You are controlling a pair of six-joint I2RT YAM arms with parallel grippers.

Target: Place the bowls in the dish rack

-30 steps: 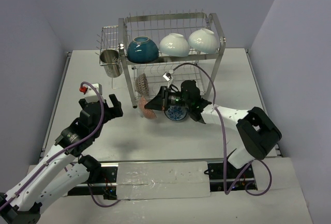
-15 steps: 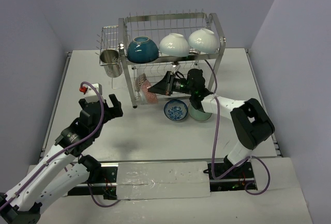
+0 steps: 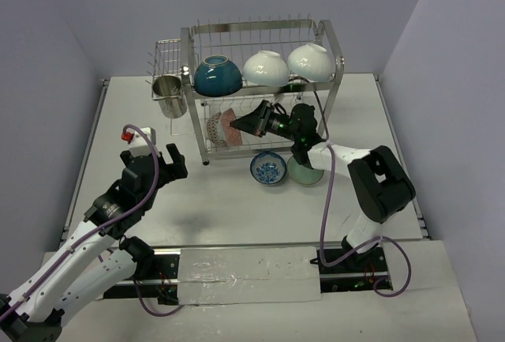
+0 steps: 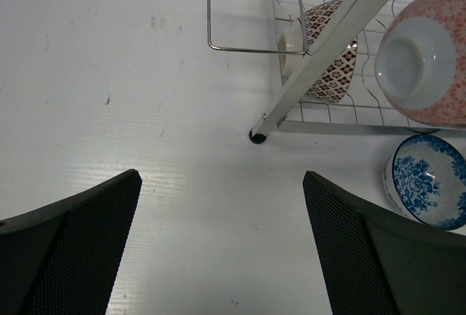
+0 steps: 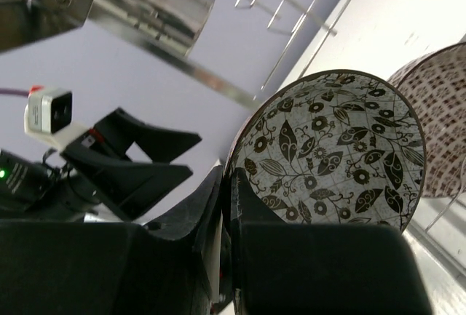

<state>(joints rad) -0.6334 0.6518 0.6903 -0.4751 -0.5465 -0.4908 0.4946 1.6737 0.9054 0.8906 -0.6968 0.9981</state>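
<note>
Seven bowls [image 3: 267, 68]: three atop rack [image 3: 252, 23], two below (one in tool [image 3: 254, 123]), two loose.

Shiny steel-wire dish rack [image 3: 192, 81], glossy glazed bowls [image 3: 218, 76], matt white table [image 3: 237, 204].

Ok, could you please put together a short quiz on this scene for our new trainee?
1. True or false: the left tool holds a bowl.
2. How many bowls sit on the top tier of the dish rack? A two, B three, C four.
3. Fill in the colour: the right tool grips the ___ bowl.
Key: 1 false, it is open and empty. 2 B: the teal bowl and two white bowls. 3 red: the red patterned bowl.
</note>
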